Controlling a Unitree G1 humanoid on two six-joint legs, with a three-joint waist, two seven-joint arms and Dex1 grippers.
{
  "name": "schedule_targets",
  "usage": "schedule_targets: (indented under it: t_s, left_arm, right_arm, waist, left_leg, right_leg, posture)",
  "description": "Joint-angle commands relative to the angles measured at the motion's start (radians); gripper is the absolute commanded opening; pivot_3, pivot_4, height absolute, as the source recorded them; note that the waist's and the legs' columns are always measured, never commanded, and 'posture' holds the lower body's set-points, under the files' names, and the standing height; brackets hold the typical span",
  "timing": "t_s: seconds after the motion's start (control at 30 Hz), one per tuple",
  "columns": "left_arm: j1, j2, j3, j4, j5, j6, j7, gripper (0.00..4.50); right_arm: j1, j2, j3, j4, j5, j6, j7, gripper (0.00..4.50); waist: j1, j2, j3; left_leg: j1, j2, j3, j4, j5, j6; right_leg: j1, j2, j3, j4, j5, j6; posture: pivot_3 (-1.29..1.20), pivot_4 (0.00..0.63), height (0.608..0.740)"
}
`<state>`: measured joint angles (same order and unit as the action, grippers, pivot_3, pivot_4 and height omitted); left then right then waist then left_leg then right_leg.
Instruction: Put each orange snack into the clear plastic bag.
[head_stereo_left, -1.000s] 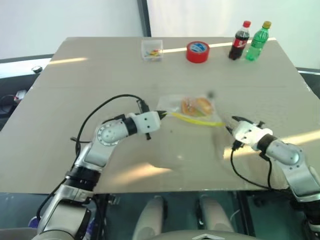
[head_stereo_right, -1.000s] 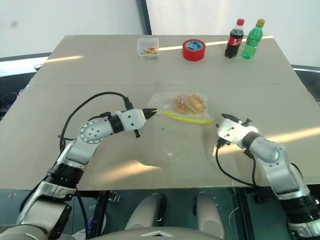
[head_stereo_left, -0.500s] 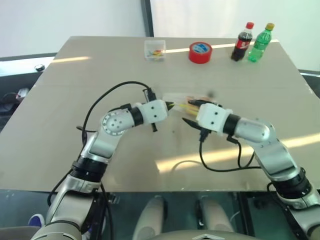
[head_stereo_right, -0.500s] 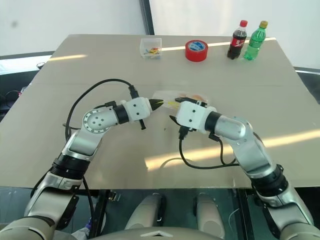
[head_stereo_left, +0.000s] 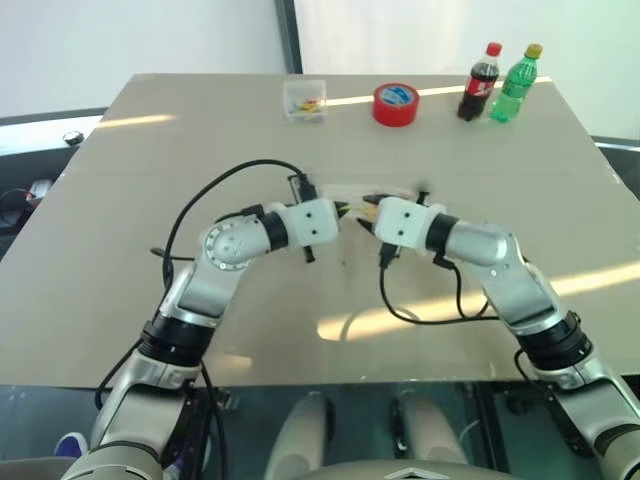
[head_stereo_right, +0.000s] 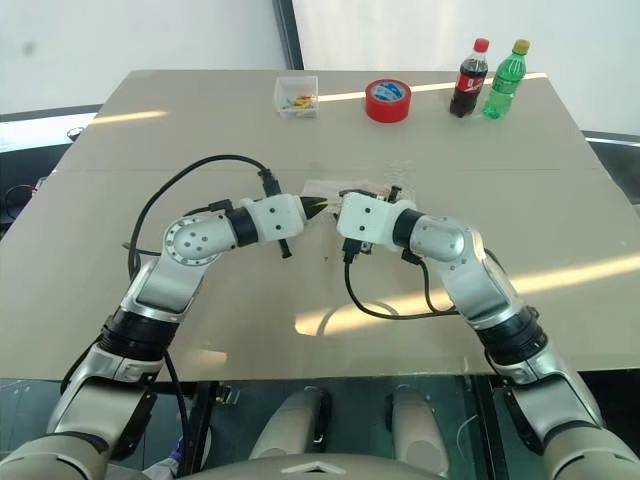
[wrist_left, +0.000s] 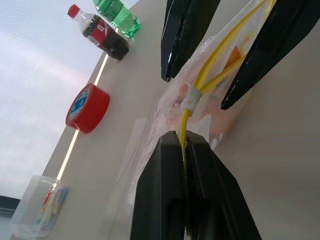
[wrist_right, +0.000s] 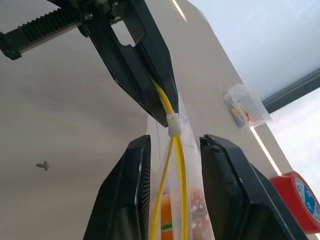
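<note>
Bag (wrist_right: 176, 165), clear plastic, yellow zip strip (wrist_left: 202, 80) with white slider (wrist_left: 190, 98): held above table (head_stereo_left: 150, 200) centre, well short of red tape roll (head_stereo_left: 395, 104).
Orange snacks (wrist_right: 187, 212): inside bag, below zip strip.
Left gripper (wrist_left: 184, 145): clenched on end of zip strip.
Right gripper (wrist_right: 174, 142): jaws parted, one either side of strip next to slider, not pressing it.
Beside tape roll: clear box (head_stereo_left: 304, 100), cola bottle (head_stereo_left: 480, 82), green bottle (head_stereo_left: 516, 83).
</note>
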<state>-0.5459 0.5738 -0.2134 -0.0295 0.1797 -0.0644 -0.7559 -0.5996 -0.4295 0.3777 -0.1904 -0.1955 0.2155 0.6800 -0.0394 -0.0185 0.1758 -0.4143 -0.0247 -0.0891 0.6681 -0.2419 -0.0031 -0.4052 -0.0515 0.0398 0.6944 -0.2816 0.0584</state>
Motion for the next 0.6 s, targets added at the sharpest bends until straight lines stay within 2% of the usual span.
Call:
schedule_targets:
  t_s: [0.03,0.27,0.3,0.33,0.6]
  left_arm:
    - [-0.003,0.011,0.002,-0.038,0.019,-0.022,0.010,0.00]
    - [-0.002,0.008,0.000,-0.040,0.031,-0.035,0.008,0.00]
    - [-0.002,0.008,0.000,-0.041,0.033,-0.036,0.008,0.00]
    - [-0.003,0.007,0.000,-0.041,0.033,-0.036,0.008,0.00]
    - [-0.005,0.006,0.001,-0.043,0.034,-0.040,0.008,0.00]
  right_arm:
    - [-0.029,0.010,-0.003,-0.015,-0.009,-0.027,0.003,1.82]
    - [-0.042,0.028,-0.005,0.010,-0.021,-0.039,0.005,1.82]
    - [-0.043,0.030,-0.006,0.012,-0.022,-0.041,0.005,1.28]
    - [-0.044,0.032,-0.007,0.014,-0.026,-0.044,0.005,0.98]
    - [-0.049,0.034,-0.008,0.032,-0.039,-0.067,0.009,0.98]
  waist:
    - [0.000,0.000,0.000]
    - [0.000,0.000,0.000]
    - [0.000,0.000,0.000]
    - [0.000,0.000,0.000]
    - [0.000,0.000,0.000]
  left_leg:
    - [0.000,0.000,0.000,0.000,0.000,0.000]
    - [0.000,0.000,0.000,0.000,0.000,0.000]
    - [0.000,0.000,0.000,0.000,0.000,0.000]
    - [0.000,0.000,0.000,0.000,0.000,0.000]
    - [0.000,0.000,0.000,0.000,0.000,0.000]
  right_leg:
    - [0.000,0.000,0.000,0.000,0.000,0.000]
    - [0.000,0.000,0.000,0.000,0.000,0.000]
    - [0.000,0.000,0.000,0.000,0.000,0.000]
    - [0.000,0.000,0.000,0.000,0.000,0.000]
    - [0.000,0.000,0.000,0.000,0.000,0.000]
  posture:
    - [0.00,0.150,0.740]
    - [0.00,0.150,0.740]
    - [0.00,0.150,0.740]
    - [0.00,0.150,0.740]
    - [0.00,0.150,0.740]
